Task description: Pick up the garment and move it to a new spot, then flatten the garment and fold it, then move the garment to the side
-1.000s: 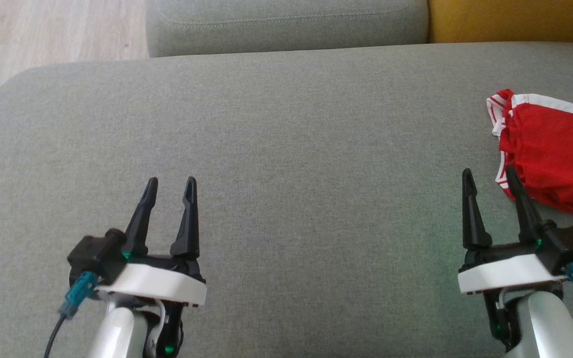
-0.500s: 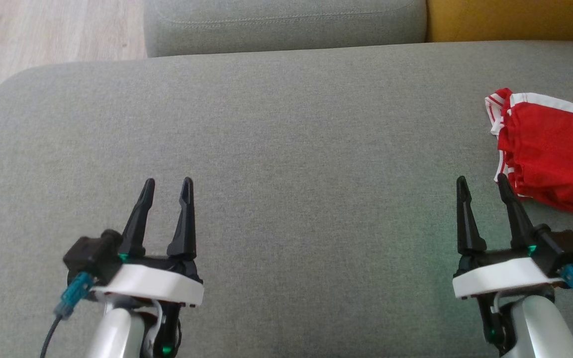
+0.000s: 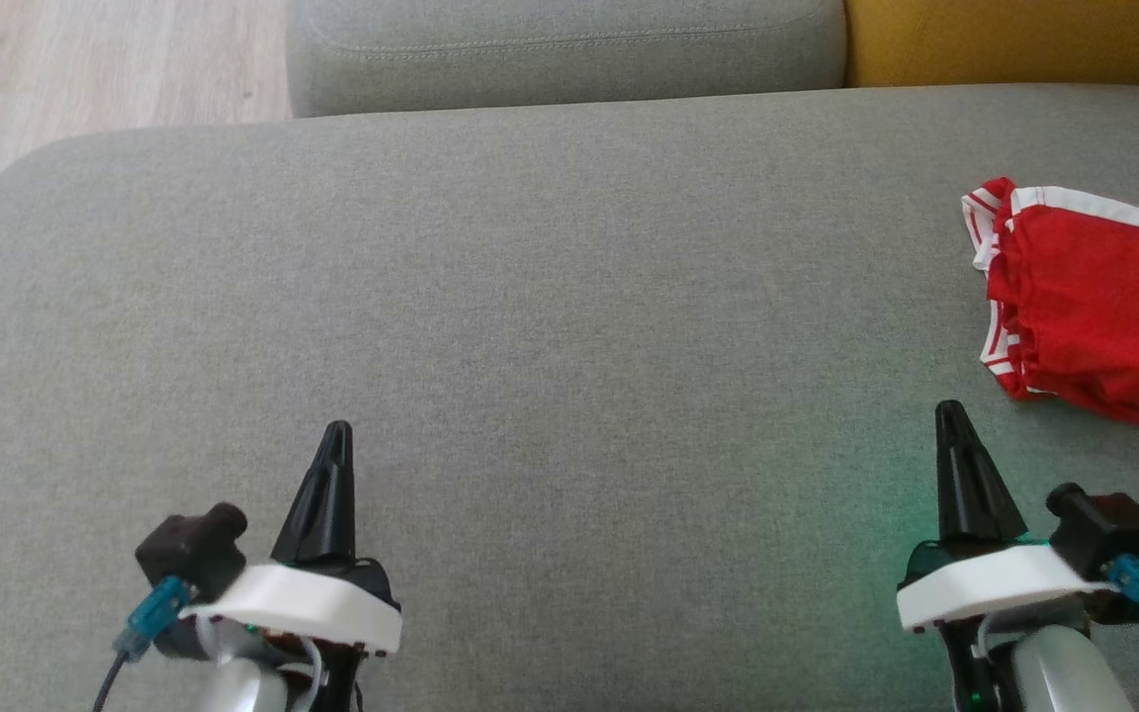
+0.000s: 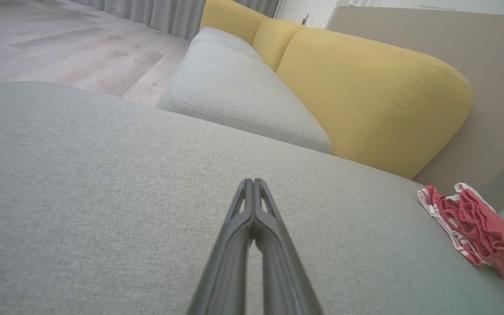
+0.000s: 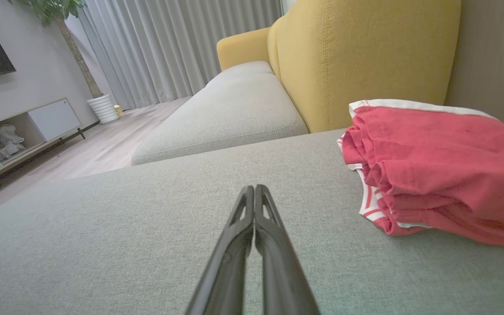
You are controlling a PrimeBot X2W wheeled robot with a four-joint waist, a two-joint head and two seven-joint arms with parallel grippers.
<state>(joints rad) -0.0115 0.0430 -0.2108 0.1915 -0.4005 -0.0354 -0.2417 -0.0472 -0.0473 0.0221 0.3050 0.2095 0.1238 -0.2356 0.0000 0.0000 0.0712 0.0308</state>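
Left end effector (image 3: 337, 435) and right end effector (image 3: 950, 413), each with its two dark fingers pressed together, over a grey woven-fabric sofa cushion (image 3: 569, 297). The folded red cloth garment with white trim (image 3: 1094, 307) lies near, ahead and to the right of the right end effector, not touching it.

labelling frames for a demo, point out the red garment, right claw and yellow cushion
red garment (image 3: 1094, 297), head view, middle of the fabric
right claw (image 3: 951, 413), head view, between its closed fingertips
yellow cushion (image 5: 365, 57), right wrist view, front face
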